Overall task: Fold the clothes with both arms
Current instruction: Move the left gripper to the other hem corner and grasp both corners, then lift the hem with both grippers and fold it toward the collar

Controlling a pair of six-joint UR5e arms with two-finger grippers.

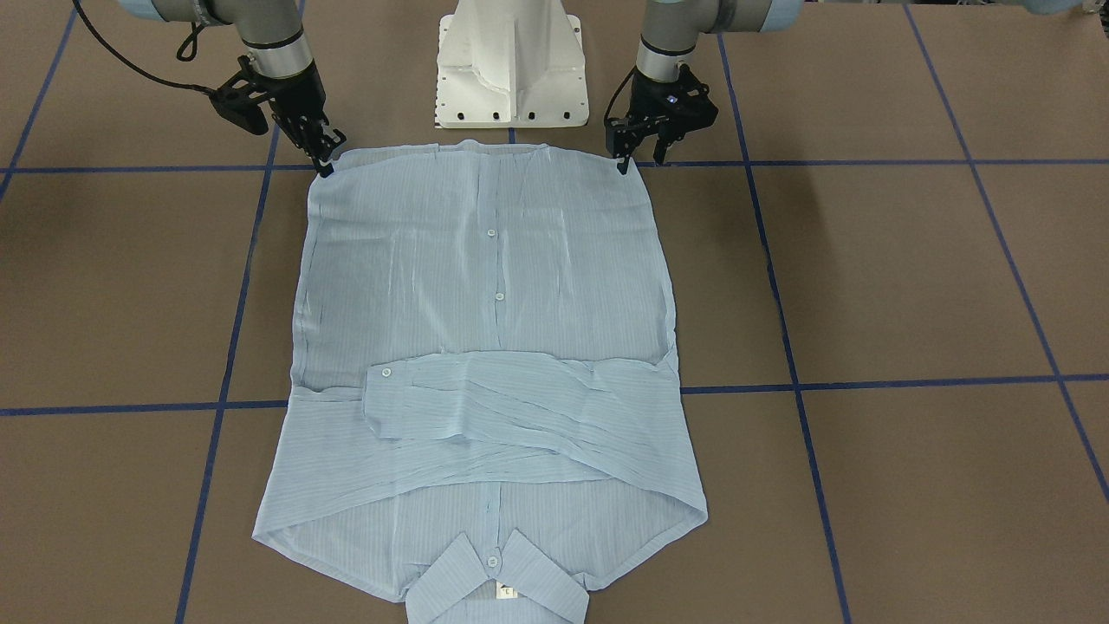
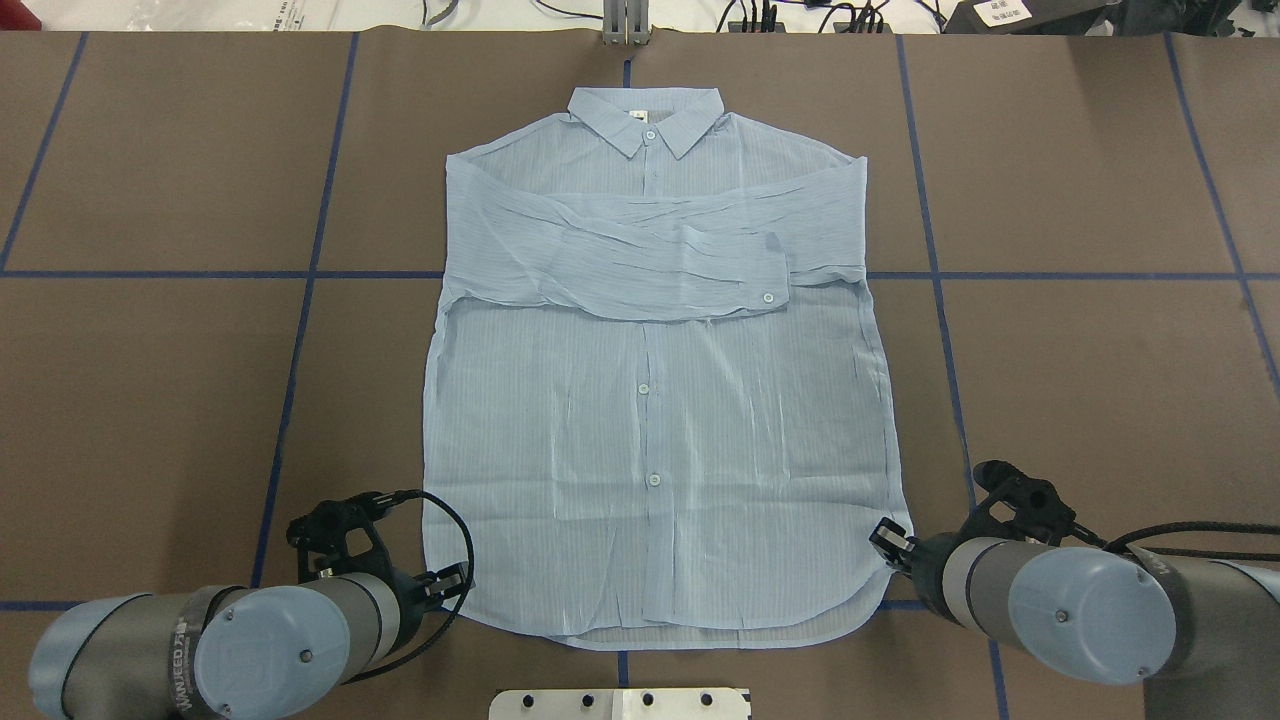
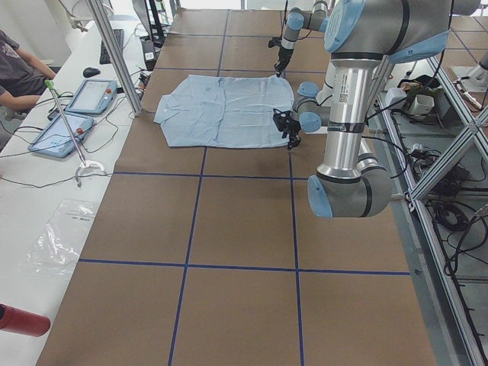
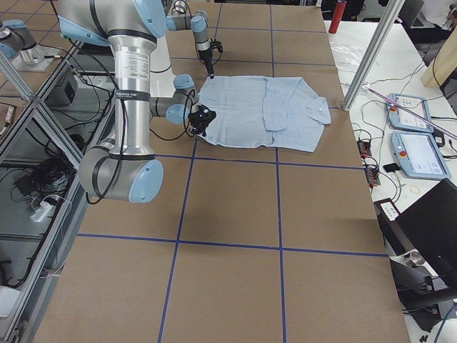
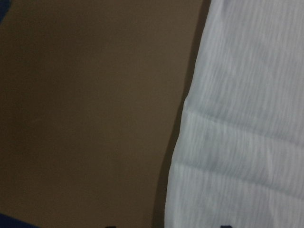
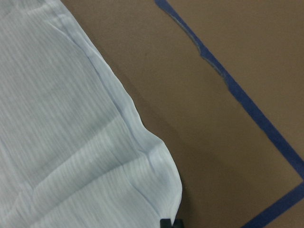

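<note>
shirt (image 1: pixel 485 286) flat | L claw (image 1: pixel 639 161) apart over hem | R claw (image 1: pixel 327 165) clamped, hem corner

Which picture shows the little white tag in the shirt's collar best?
The exterior front-facing view: the tag lies nearest that camera and looks largest. The overhead view shows it small and far. Side views make it too tiny to find; both wrist cameras show only the shirt's hem edge.

I see two silver-grey tubular arms, left arm (image 2: pixel 250 640) and right arm (image 2: pixel 1080 600), with light-blue joint caps. Black cables (image 2: pixel 467 548) loop to the black left pincer (image 1: pixel 639 162) and right pincer (image 1: pixel 325 163). The white pedestal (image 1: pixel 511 69) has dark screw holes.
</note>
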